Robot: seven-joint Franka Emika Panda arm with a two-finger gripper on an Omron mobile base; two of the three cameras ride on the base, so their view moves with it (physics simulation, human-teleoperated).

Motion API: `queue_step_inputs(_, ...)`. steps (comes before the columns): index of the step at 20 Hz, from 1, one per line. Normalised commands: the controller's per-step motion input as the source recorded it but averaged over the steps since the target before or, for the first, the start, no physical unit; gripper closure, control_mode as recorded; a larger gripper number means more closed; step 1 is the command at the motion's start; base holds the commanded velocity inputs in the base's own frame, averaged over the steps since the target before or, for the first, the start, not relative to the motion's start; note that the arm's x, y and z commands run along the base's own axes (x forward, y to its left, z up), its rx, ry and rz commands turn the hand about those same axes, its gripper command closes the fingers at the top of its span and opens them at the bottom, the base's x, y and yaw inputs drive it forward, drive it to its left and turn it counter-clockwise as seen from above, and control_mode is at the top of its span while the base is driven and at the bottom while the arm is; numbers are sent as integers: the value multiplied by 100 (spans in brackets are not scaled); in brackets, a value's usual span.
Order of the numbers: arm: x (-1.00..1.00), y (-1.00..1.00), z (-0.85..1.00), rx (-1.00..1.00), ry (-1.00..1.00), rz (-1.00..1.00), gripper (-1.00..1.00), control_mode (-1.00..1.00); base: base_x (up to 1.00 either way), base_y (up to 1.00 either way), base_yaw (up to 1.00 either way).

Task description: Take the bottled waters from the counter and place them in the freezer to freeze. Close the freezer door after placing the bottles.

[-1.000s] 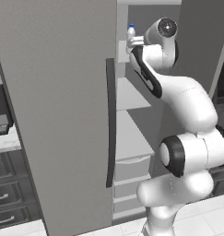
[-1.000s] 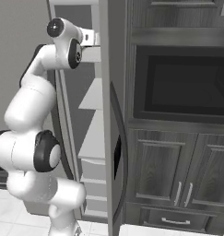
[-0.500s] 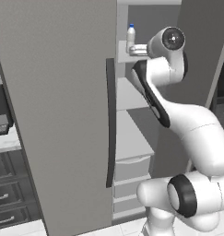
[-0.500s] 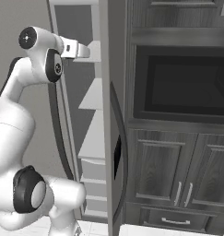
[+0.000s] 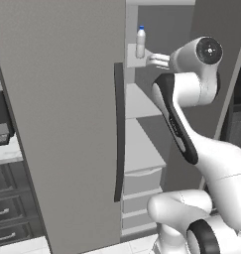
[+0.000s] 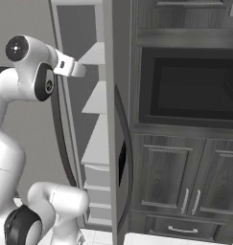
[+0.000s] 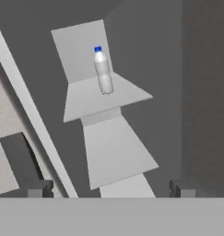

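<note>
Standing clear plastic bottle (image 7: 103,71), flat white shelf (image 7: 85,99)

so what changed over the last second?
The gripper has backed away from the bottle on the top freezer shelf, jaws open and empty, and the arm has swung outward. The bottle stayed upright on the shelf, and the freezer door stayed open.

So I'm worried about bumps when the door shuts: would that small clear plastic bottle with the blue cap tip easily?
Probably: the clear plastic bottle stands tall and narrow on the white shelf, unsupported. Once tipped, its round body would likely roll.
</note>
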Motion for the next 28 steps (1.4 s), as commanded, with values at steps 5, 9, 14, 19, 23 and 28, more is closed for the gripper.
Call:
queue_step_inputs(5, -40, 6, -27, 11, 6, 0, -100, -100, 0, 0, 0)
queue_step_inputs(9, -35, 10, -35, 1, 7, 0, -100, -100, 0, 0, 0)
queue_step_inputs(14, -23, 2, -35, -1, 19, 4, -100, -100, 0, 0, 0)
queue_step_inputs(19, -31, 0, -13, 0, 34, 4, -100, -100, 0, 0, 0)
queue_step_inputs(23, -31, 7, -27, -2, 33, 3, -100, -100, 0, 0, 0)
queue_step_inputs(28, -36, 16, -61, -6, 25, 2, -100, -100, 0, 0, 0)
